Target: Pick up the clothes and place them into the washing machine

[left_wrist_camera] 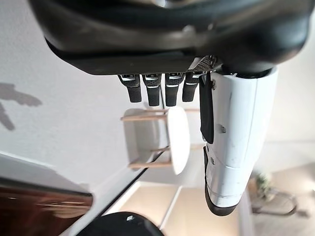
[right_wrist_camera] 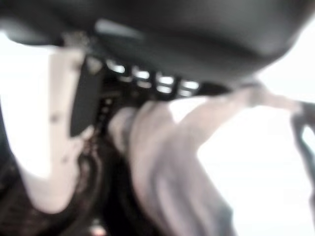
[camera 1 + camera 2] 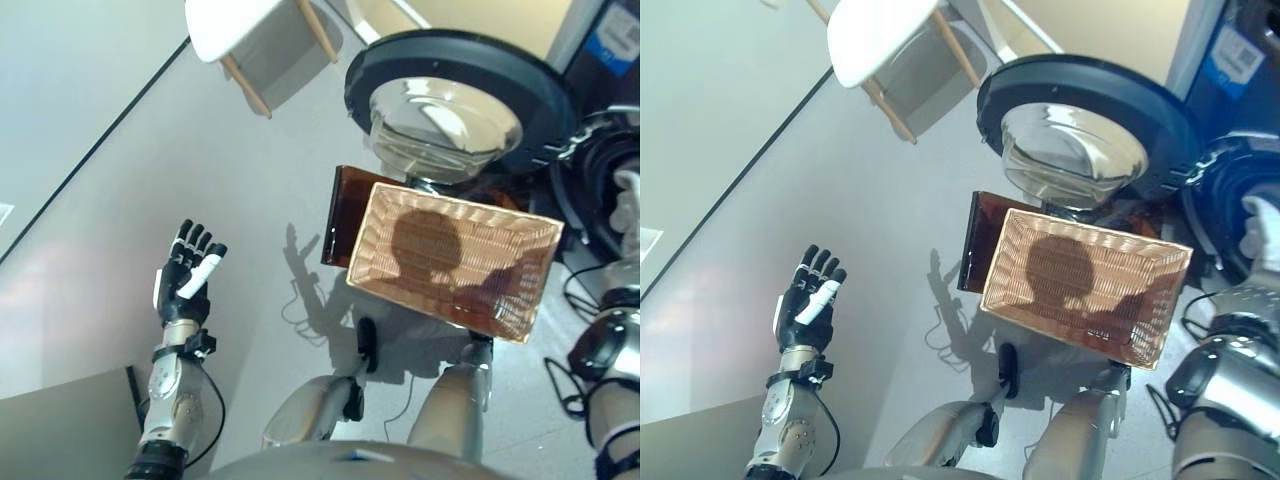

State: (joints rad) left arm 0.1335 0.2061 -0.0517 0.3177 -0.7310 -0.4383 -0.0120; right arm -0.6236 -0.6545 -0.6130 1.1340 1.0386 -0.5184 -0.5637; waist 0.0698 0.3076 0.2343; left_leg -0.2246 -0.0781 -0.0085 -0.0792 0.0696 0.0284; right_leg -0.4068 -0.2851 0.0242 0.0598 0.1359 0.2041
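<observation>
Now the right hand is open beside pale cloth at three o'clock, by the washing machine's opening, beyond the empty wicker basket. At eight o'clock the left hand hangs over the floor, fingers straight and spread, holding nothing.

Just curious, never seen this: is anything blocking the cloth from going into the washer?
Nothing visible. The door is swung open, and the right hand is open by the cloth at the washer.

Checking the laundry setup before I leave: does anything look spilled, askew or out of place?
Nothing spilled. The wicker basket sits empty and askew before the open washer door. Pale clothes hang at the right hand; the left hand is open, empty.
</observation>
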